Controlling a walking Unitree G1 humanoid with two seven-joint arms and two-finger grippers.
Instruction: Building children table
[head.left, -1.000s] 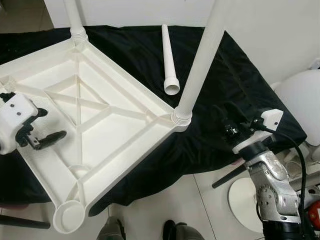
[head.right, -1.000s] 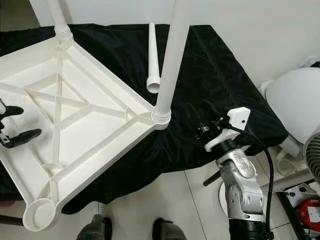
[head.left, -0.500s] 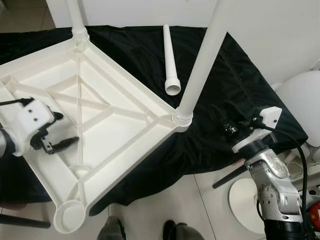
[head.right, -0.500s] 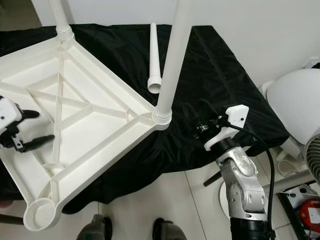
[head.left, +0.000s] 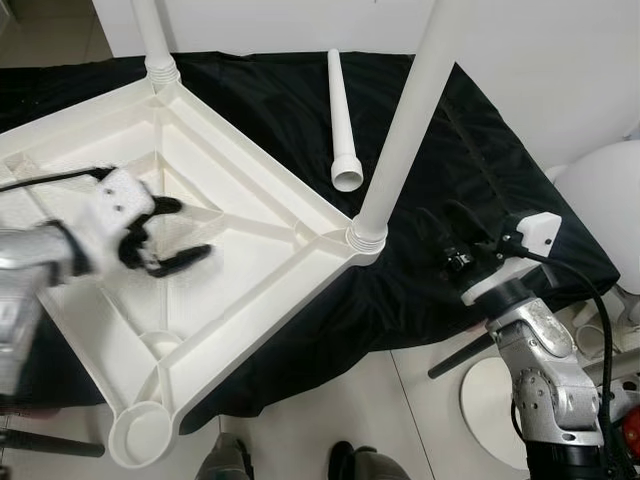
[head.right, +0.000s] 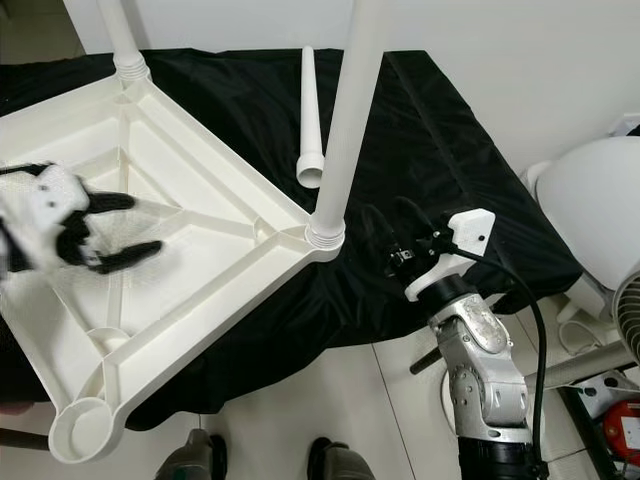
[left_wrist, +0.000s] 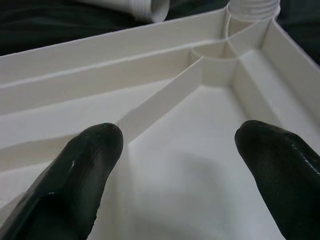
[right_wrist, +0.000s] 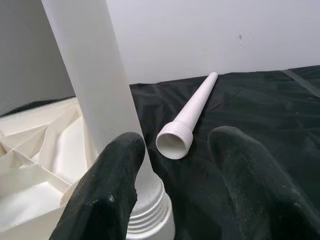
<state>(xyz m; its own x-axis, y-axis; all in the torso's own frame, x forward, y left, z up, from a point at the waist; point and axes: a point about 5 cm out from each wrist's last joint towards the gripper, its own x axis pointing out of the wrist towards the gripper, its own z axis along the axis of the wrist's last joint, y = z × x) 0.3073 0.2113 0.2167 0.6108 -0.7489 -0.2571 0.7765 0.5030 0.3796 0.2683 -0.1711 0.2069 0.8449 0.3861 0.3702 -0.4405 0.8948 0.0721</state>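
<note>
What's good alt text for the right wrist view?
Open right claw, seen along its two black fingers, facing a loose white table leg lying on black cloth. An upright white leg screwed into the upturned white tabletop stands beside it.

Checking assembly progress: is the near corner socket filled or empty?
Empty: the socket is an open ring with no leg, and a loose leg lies on the cloth.

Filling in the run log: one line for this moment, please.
left gripper open over upturned tabletop | right gripper open, facing loose leg | two legs fitted
</note>
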